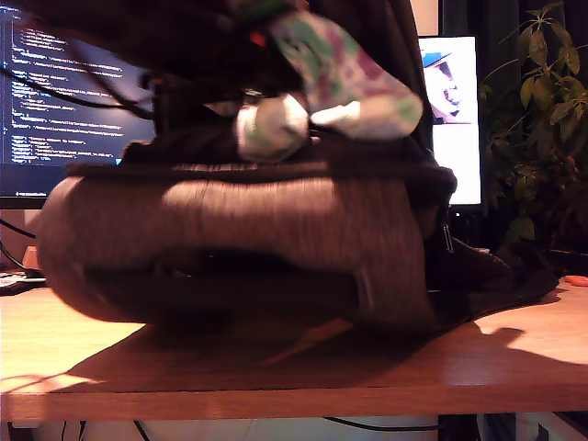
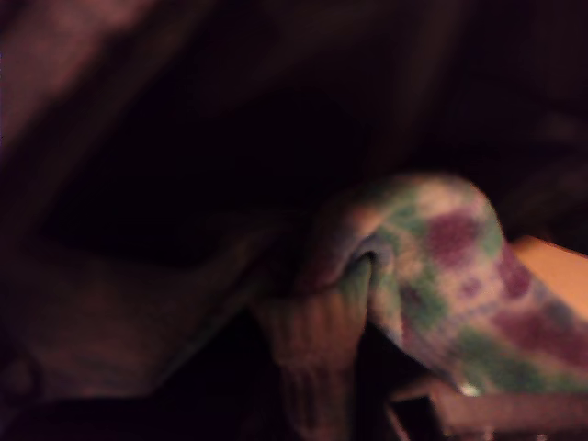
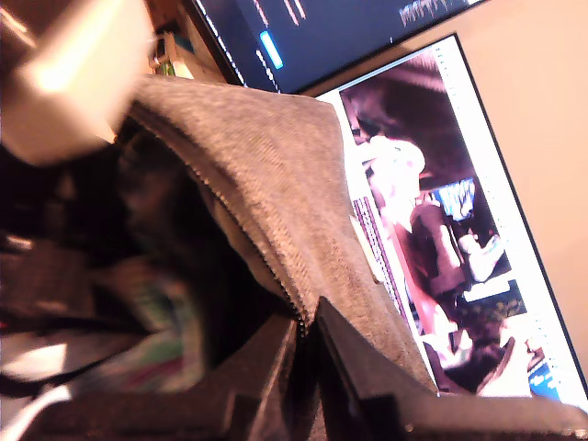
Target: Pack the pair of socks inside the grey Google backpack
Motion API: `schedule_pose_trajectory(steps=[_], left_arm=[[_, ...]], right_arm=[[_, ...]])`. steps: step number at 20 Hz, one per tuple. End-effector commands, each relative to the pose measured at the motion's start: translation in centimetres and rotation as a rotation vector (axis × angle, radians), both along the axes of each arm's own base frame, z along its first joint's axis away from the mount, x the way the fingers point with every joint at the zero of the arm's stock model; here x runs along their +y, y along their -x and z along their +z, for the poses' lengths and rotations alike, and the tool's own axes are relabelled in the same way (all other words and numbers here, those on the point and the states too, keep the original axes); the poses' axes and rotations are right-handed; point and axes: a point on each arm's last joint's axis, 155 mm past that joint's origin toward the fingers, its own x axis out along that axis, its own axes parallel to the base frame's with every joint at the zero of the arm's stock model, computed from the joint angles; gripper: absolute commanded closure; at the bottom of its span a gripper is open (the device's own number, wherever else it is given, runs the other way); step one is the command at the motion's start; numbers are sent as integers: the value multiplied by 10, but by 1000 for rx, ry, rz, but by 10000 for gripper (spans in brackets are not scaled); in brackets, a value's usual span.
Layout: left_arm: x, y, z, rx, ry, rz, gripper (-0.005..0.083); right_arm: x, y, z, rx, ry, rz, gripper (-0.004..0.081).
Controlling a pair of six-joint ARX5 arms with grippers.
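Observation:
The grey Google backpack (image 1: pixel 257 230) lies on its side on the wooden table, its opening facing up. The pair of socks (image 1: pixel 344 78), white with green and purple patches, hangs just above that opening from a dark arm at the top of the exterior view. The first wrist view shows the socks (image 2: pixel 441 266) close at my first gripper (image 2: pixel 386 404), which is shut on them, with the dark inside of the backpack (image 2: pixel 138 303) behind. My second gripper (image 3: pixel 308 358) is shut on the backpack's zipper edge (image 3: pixel 276 165) and holds it up. Past that edge the socks (image 3: pixel 161 344) show again.
Two lit monitors (image 1: pixel 64 92) (image 1: pixel 455 110) stand behind the backpack. A leafy plant (image 1: pixel 542 119) fills the exterior view's right. The table (image 1: pixel 367 377) has its front edge close to the camera. A small orange object (image 1: pixel 576 280) lies at the far right.

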Motion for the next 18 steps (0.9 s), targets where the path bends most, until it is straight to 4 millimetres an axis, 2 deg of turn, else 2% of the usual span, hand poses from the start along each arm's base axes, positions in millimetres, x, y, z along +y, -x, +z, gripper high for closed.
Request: schedule_pose_trajectory(steps=[1, 6, 8, 11, 16, 18], left_arm=[[6, -20, 1, -14, 17, 66, 793], [18, -57, -11, 11, 24, 181, 793], [18, -62, 0, 26, 97, 199, 793], [3, -60, 36, 6, 217, 167, 793], [-17, -53, 40, 11, 212, 113, 793], [-33, -41, 43, 10, 212, 19, 793]], right_arm=[[6, 13, 38, -47, -100, 47, 782], [9, 14, 39, -46, -102, 58, 782], [12, 18, 39, -45, -103, 71, 782], [16, 20, 38, -40, -107, 99, 782], [20, 23, 38, -37, -108, 119, 782], [20, 24, 38, -36, -107, 120, 782]])
